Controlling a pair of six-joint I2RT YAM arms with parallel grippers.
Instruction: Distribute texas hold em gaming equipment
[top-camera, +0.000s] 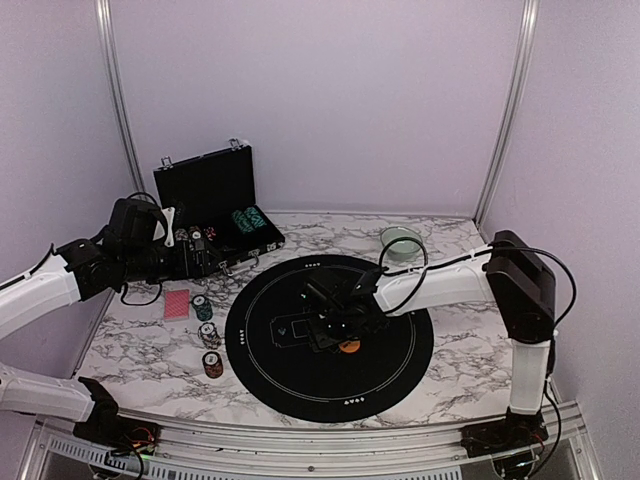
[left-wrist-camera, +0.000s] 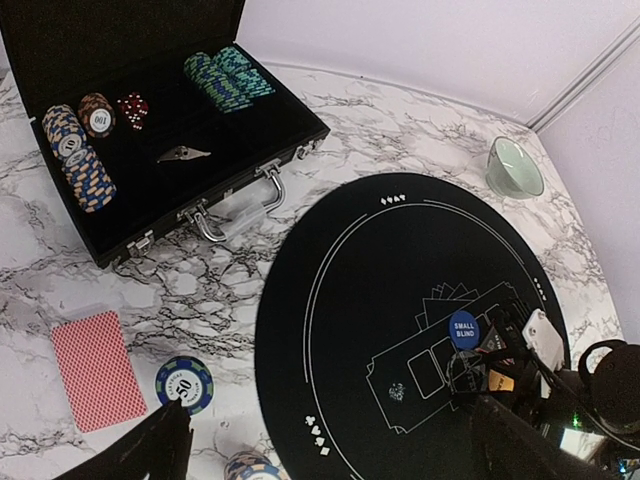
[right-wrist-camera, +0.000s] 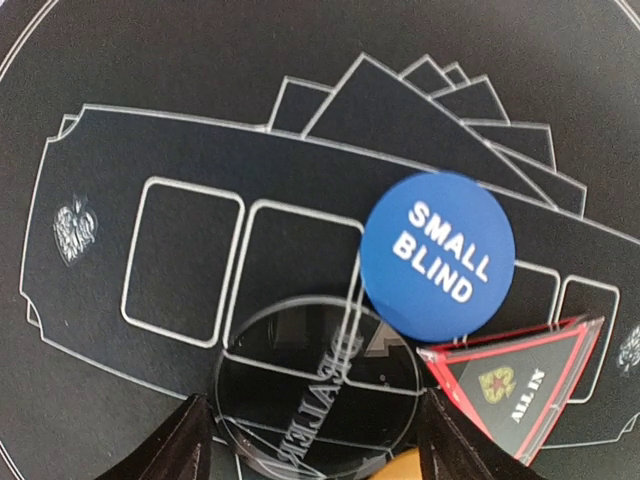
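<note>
Mat (top-camera: 300, 385): black round felt directly under the right claw (right-wrist-camera: 315, 400); I take it for the playing field where the gear is shared out.
Case (top-camera: 205, 185): open beyond the left claw (left-wrist-camera: 330, 410), lid raised, probably as the supply box.
Left claw: spread to its widest and holding nothing, hanging over the counter's left side, likely waiting by the cards and chips.
Right claw: spread low over the mat's middle, one finger at each side of the clear disc (right-wrist-camera: 318, 385); both meet its edges, so I judge it is gripping the disc.
Cards (left-wrist-camera: 97, 368): pink-backed deck, flat below the left claw.
Chip stacks (top-camera: 210, 335): three in a row off the mat, near the left claw.
Blue disc (right-wrist-camera: 438, 255): just ahead of the right claw.
Red triangle (right-wrist-camera: 520, 385): beside its right finger.
Orange disc (top-camera: 349, 346): under the claw, mostly hidden.
Counter (top-camera: 130, 350): white, grey-veined marble pattern.
Room: lilac walls (top-camera: 320, 100) and metal posts.
</note>
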